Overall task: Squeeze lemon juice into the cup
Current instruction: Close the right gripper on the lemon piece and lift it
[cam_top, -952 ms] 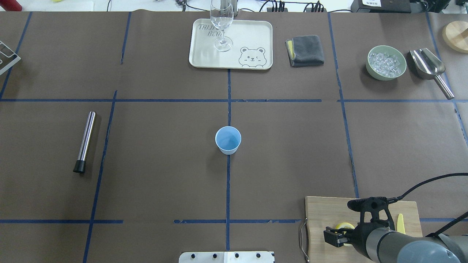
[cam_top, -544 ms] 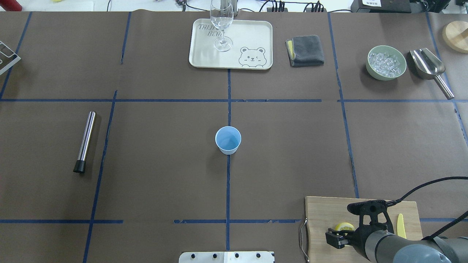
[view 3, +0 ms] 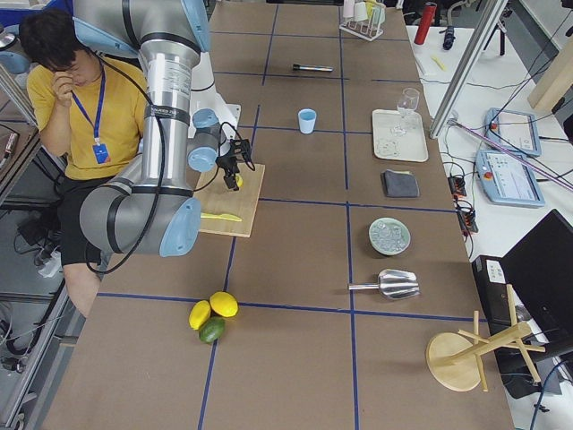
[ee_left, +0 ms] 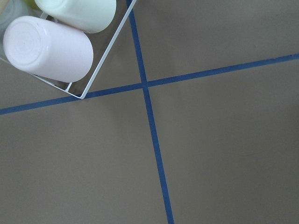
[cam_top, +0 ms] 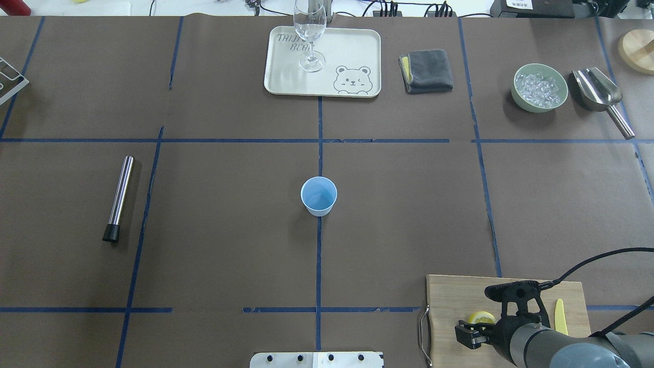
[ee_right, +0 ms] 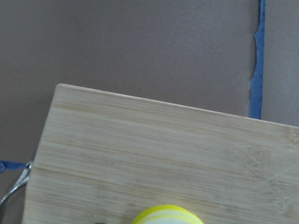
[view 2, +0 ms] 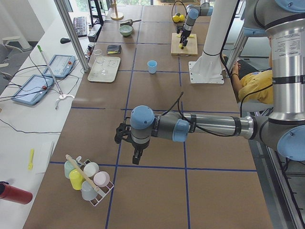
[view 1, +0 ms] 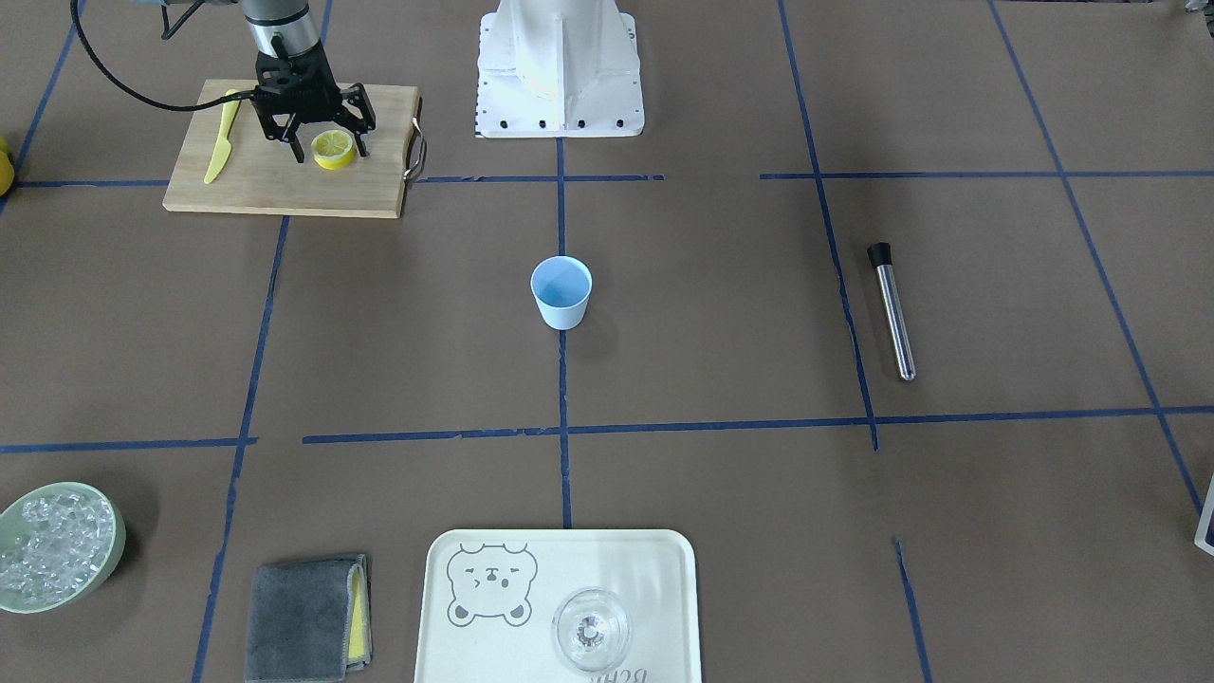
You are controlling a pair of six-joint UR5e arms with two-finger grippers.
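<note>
The lemon is a thick yellow round with a pale cut face, lying on the wooden cutting board at the robot's right. It also shows in the overhead view and at the bottom edge of the right wrist view. My right gripper is open, lowered over the lemon with a finger on each side. The light-blue cup stands upright at the table's middle, far from it. My left gripper hovers near a cup rack; it is open.
A yellow plastic knife lies on the board beside the gripper. A tray bears a clear glass. A grey cloth, an ice bowl, a scoop and a steel muddler lie around.
My right gripper has shifted slightly back toward the robot over the board, and a little more of the lemon shows. The cup has not moved.
</note>
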